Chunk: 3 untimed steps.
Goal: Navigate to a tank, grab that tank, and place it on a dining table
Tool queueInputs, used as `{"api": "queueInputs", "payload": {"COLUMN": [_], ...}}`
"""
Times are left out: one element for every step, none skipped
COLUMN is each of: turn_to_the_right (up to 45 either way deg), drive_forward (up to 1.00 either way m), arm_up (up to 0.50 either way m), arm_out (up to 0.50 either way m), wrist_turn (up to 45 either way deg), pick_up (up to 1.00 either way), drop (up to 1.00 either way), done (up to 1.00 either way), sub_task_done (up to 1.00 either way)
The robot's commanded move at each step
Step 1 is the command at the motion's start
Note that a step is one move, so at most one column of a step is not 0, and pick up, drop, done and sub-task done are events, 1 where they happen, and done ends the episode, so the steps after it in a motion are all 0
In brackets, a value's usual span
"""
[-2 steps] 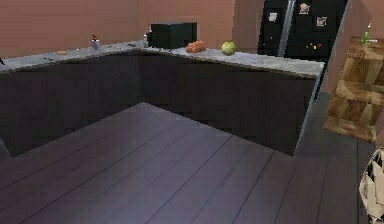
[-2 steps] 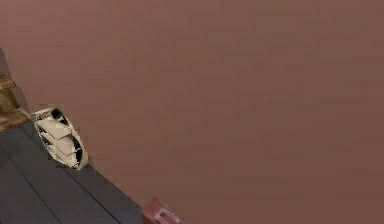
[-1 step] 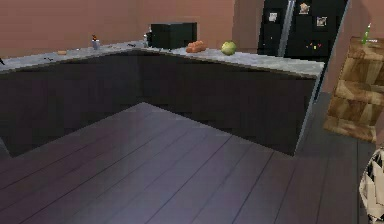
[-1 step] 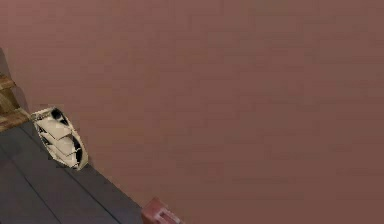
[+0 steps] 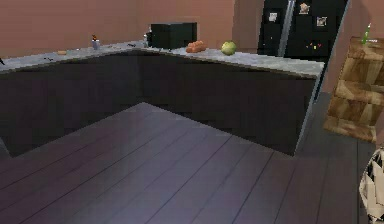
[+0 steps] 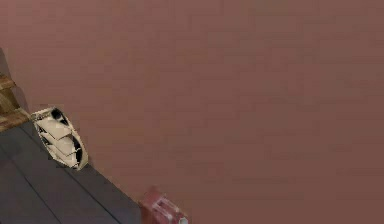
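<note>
Floor point(image 5: 150, 170) open before L-shaped counter point(image 5: 220, 95). Near counter's inner corner: one green fruit point(image 5: 228, 47), one orange item point(image 5: 196, 46). Gripper state: cannot tell.

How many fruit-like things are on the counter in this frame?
2. A green round one and an orange-red one lie side by side on the counter, right of the black box. Small things farther left are too small to tell.
</note>
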Motion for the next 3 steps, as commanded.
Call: {"api": "queueInputs", "payload": {"turn_to_the_right": [0.0, 0.0, 0.0], "drive_forward": [0.00, 0.00, 0.00], "arm_up": [0.50, 0.18, 0.00], "arm_out": [0.00, 0.00, 0.00], "wrist_turn": [0.0, 0.0, -45.0], "pick_up": [0.00, 0.00, 0.00], "drop": [0.00, 0.00, 0.00], "done": [0.00, 0.00, 0.00], "sub_task_done": [0.00, 0.00, 0.00]}}
